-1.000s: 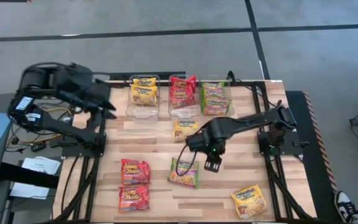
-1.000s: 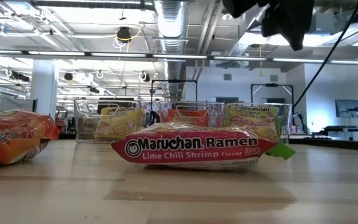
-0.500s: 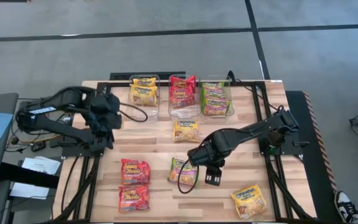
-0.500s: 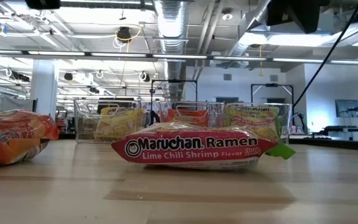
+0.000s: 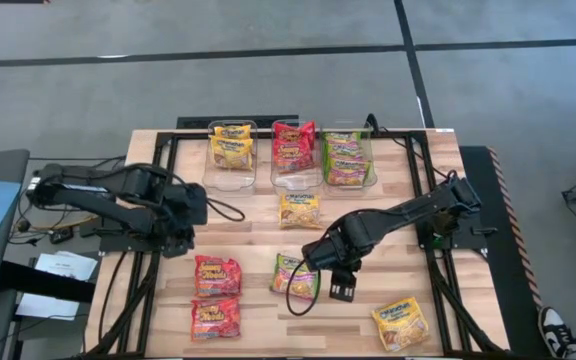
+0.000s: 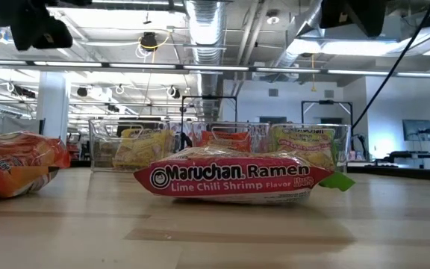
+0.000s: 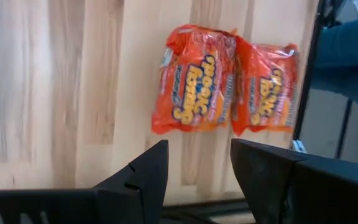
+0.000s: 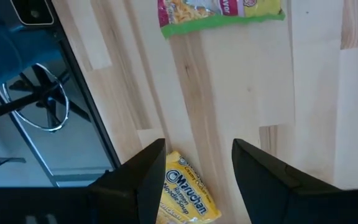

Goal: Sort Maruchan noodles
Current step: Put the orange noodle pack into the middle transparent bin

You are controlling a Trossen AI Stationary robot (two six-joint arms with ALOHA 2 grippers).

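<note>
Since the earlier frames the left arm has swung from beside the bins down toward the table's near left, and the right arm has pushed nearer the front edge.

High view: three clear bins at the far edge hold sorted packets, yellow in the left bin, red in the middle, green in the right. Five packets lie loose on the table: a yellow packet just before the bins, two red packets at near left, one behind the other, a green-edged packet at centre, and another yellow packet at near right. Judged from this, the sort is well past half, five packets outstanding. The left gripper hovers beyond the red pair; the right gripper hangs just beside the green-edged packet.

Low view: the Lime Chili Shrimp packet lies flat and untouched, a red packet at its left, the bins behind. Both grippers show at the top edge.

Left wrist view: the fingers stand apart with nothing between them; both red packets lie ahead, touching each other.

Right wrist view: the fingers are spread, empty, over bare wood between the green-edged packet and the near-right yellow packet
</note>
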